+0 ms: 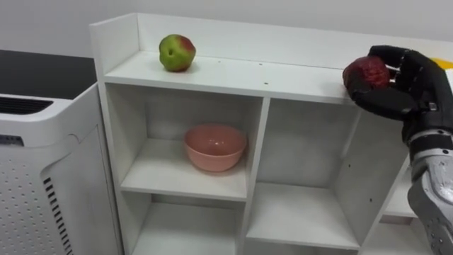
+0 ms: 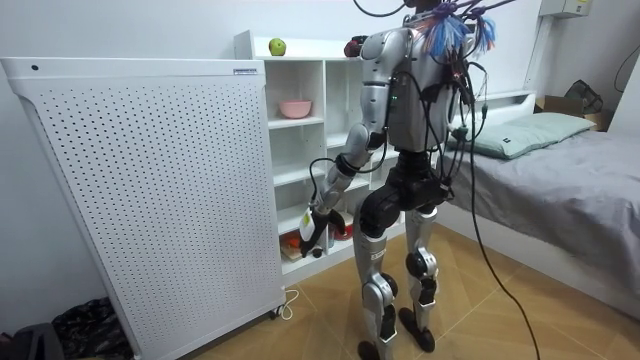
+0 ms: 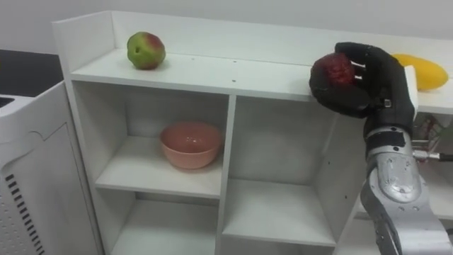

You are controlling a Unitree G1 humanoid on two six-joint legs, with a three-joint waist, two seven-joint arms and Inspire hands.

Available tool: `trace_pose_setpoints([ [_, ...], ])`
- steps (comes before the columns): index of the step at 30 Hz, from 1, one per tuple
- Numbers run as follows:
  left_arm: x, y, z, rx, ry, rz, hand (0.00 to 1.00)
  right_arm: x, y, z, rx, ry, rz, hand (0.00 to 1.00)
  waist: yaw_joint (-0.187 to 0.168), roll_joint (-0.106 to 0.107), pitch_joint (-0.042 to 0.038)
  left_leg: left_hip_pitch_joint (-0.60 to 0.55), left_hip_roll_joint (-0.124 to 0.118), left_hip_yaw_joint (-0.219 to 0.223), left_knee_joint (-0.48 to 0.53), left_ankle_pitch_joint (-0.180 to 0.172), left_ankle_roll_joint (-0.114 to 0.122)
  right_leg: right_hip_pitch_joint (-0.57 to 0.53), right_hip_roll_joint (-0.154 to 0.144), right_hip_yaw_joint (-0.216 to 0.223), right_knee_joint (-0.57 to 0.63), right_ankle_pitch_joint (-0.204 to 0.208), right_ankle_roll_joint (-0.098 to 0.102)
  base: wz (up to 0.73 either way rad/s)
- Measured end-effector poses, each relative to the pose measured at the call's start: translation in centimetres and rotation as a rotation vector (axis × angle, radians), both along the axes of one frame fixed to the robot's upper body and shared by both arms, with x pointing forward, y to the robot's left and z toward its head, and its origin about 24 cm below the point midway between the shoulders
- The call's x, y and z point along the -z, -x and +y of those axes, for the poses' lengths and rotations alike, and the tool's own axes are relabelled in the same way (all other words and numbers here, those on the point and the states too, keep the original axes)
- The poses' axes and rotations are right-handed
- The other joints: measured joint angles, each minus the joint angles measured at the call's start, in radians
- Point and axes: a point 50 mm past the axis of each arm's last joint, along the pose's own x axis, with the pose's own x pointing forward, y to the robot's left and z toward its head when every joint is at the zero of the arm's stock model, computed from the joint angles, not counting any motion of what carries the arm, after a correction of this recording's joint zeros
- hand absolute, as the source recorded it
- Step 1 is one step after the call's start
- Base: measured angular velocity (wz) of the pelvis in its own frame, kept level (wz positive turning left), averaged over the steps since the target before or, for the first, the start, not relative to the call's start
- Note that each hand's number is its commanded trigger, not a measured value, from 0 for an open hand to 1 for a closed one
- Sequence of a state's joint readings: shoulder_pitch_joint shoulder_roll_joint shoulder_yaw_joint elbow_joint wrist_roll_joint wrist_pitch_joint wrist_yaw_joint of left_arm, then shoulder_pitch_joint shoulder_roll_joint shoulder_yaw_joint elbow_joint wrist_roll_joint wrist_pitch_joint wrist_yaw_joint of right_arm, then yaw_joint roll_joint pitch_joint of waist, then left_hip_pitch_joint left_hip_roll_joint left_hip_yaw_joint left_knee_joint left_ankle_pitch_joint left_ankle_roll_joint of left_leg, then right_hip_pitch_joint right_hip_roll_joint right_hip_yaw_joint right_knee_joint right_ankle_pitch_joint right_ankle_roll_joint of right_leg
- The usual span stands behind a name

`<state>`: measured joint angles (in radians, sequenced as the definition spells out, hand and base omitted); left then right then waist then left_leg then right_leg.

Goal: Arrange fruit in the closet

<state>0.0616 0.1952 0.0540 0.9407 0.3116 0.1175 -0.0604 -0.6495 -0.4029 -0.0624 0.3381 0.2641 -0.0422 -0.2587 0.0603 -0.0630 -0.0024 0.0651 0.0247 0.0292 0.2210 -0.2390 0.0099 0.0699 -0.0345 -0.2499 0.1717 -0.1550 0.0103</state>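
Dark red round fruit [image 1: 366,73] sits clasped in the curled fingers of the black right hand [image 1: 407,81] at the white closet's top shelf [image 1: 233,74], apart from the green-red apple [image 1: 176,53]; the left hand [image 2: 312,228] hangs low.

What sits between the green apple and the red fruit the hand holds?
Nothing: in both eye views the top shelf is bare between green apple and red fruit.

— Any writing to read anywhere?
— None legible. Only a small dark label [image 2: 246,71] at the top edge of the white perforated panel [image 2: 150,200], too tiny to make out.
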Motion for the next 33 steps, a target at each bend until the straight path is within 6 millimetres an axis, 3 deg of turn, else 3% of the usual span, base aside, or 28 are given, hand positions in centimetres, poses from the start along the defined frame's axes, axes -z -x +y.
trace_pose_setpoints([
  [6,-0.2,-0.8,0.0,-0.001,0.032,-0.006,0.00,0.2,-0.1,0.0,0.004,0.011,0.008,1.00,0.006,0.000,0.0019,0.009,0.000,0.002,0.000,0.000,0.000,0.006,0.001,0.004,0.000,0.001,-0.001,0.00],
  [8,-0.2,-1.0,0.0,0.001,0.038,-0.007,0.00,0.2,-0.1,0.1,0.001,0.014,0.008,1.00,0.005,0.002,0.0084,0.015,0.000,0.004,-0.002,0.000,0.000,0.013,0.001,0.003,-0.001,0.001,-0.001,0.00],
  [14,-0.2,-1.1,-0.1,0.004,0.038,-0.003,0.00,-0.1,0.1,0.7,-0.040,-0.002,-0.012,1.00,0.000,0.007,0.0076,0.016,0.002,0.013,-0.017,0.000,0.000,0.009,0.002,0.002,0.000,0.001,-0.001,-0.03],
  [21,-0.1,-1.1,-0.4,0.032,0.038,0.006,0.00,0.2,2.3,3.9,-0.258,-0.089,-0.075,1.00,0.000,0.036,-0.0043,0.018,0.001,0.026,-0.018,0.001,-0.001,-0.002,0.004,0.031,-0.002,0.001,-0.001,-0.06],
  [24,0.0,-1.0,-0.7,0.032,0.044,0.009,0.00,0.8,3.1,4.9,-0.348,-0.123,-0.072,1.00,0.005,0.043,-0.0019,0.021,0.003,0.041,-0.018,0.001,-0.001,-0.004,0.006,0.045,-0.001,0.001,-0.001,-0.12],
  [30,0.4,-0.5,-0.8,0.038,0.046,0.038,0.00,4.8,4.3,8.2,-0.612,-0.228,0.103,1.00,0.001,0.065,-0.0023,-0.013,0.013,0.051,-0.021,0.007,-0.001,-0.058,0.006,0.056,0.026,0.007,-0.009,-0.12],
  [33,0.6,-0.2,-1.1,0.049,0.057,0.047,0.00,5.1,4.4,9.5,-0.714,-0.292,0.116,1.00,0.002,0.072,-0.0054,-0.023,0.006,0.052,-0.024,0.017,-0.002,-0.074,0.005,0.055,0.035,0.008,-0.011,0.00],
])
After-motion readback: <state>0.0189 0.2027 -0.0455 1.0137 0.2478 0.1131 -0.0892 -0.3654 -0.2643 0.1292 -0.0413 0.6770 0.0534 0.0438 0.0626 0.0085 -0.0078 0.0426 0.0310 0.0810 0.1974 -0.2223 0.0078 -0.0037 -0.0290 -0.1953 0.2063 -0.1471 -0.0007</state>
